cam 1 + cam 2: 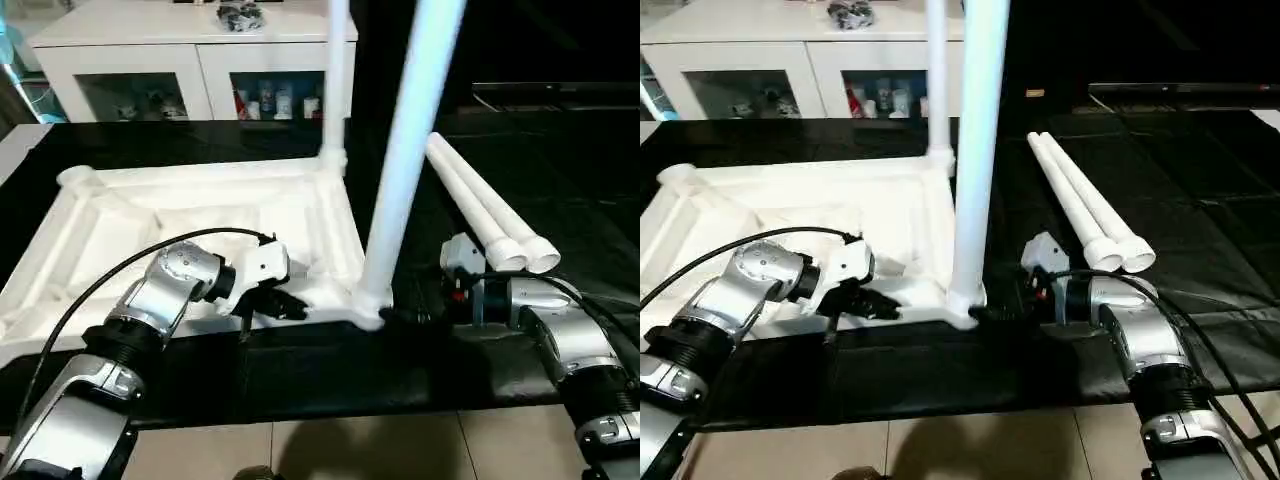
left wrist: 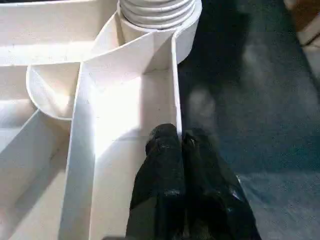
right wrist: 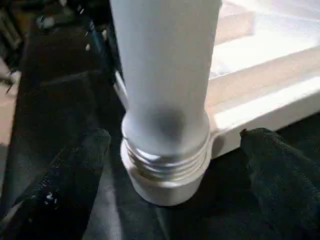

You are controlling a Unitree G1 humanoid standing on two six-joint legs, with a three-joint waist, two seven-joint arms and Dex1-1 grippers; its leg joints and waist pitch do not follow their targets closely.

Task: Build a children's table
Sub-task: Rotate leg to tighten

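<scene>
Your white ribbed plastic tabletop (image 1: 120, 215) lies upside down on the black mat (image 1: 560, 160). Left gripper (image 2: 181, 145) clenched on its near rim wall. Near-corner white tube leg (image 3: 165, 75) stands threaded in its socket; right gripper (image 3: 172, 150) released, fingers straddling it. Two loose white legs (image 1: 1080, 205) lie rightward.

We see a black mat (image 1: 560, 180) carrying everything here, spread over a table, with a pale tiled floor (image 1: 330, 450) that shows along its near edge. Directly on the mat lies the white tabletop (image 1: 200, 210), ribbed underside up, with two legs standing in its right-hand corner sockets: the near leg (image 1: 400, 170) and the far leg (image 1: 336, 80). To the right of the tabletop, two loose legs (image 1: 485, 215) lie flat on the mat, side by side and touching each other.
</scene>
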